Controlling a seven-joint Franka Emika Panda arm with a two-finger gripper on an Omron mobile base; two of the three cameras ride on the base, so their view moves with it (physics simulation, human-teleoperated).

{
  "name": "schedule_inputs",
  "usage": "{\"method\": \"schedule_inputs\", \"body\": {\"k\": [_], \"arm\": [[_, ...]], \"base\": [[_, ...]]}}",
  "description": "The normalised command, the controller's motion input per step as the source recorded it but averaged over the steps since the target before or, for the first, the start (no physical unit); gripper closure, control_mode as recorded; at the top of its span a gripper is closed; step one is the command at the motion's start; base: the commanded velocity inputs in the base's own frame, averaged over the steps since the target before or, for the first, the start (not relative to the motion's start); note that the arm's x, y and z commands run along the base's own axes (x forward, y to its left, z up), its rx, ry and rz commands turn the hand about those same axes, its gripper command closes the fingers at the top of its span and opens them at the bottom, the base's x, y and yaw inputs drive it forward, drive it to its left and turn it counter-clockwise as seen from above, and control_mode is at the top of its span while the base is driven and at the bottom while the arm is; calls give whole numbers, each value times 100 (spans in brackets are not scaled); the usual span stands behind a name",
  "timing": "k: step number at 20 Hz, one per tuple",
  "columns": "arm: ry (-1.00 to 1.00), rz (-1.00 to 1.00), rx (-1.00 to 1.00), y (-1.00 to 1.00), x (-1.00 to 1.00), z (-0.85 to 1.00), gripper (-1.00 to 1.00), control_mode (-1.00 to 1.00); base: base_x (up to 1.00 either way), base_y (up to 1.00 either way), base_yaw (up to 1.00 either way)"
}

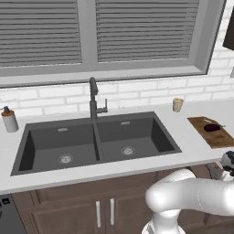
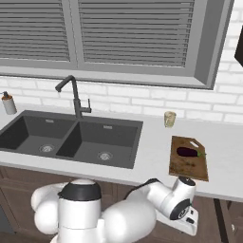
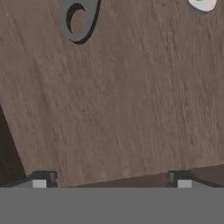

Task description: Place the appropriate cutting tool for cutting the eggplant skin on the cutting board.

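Note:
The brown cutting board [image 1: 220, 137] [image 2: 188, 170] lies on the counter to the right of the sink. On its far half rests the small dark eggplant [image 1: 211, 128] [image 2: 187, 152]. My arm reaches down below the counter edge in front of the board, wrist [image 2: 182, 205] low against the cabinets. In the hand view my gripper [image 3: 111, 180] is open, fingertips [image 3: 43, 179] wide apart with nothing between them, over a brown wood-grain surface [image 3: 122, 105]. A dark grey tool [image 3: 79, 19] with a curved slot lies at that view's top edge, partly cut off and well away from the fingertips.
A dark double sink [image 1: 32, 155] with a faucet [image 1: 93, 98] fills the counter's middle. A soap dispenser [image 1: 9, 119] stands at far left and a small cup [image 1: 177, 104] by the wall. A white and green thing [image 3: 202, 4] peeks in beside the tool.

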Motion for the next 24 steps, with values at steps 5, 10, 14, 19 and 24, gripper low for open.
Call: {"method": "schedule_inputs", "body": {"k": [5, 10, 14, 19, 24], "arm": [[6, 18, 1, 0, -14, -22, -100, -100], [13, 11, 0, 11, -56, -2, -100, -100], [17, 6, 0, 10, -76, 0, -100, -100], [11, 1, 0, 1, -93, 10, -100, -100], [1, 0, 0, 0, -79, 51, -100, -100]], "base": [[0, 0, 0], [0, 0, 0], [0, 0, 0], [0, 0, 0], [0, 0, 0]]}}
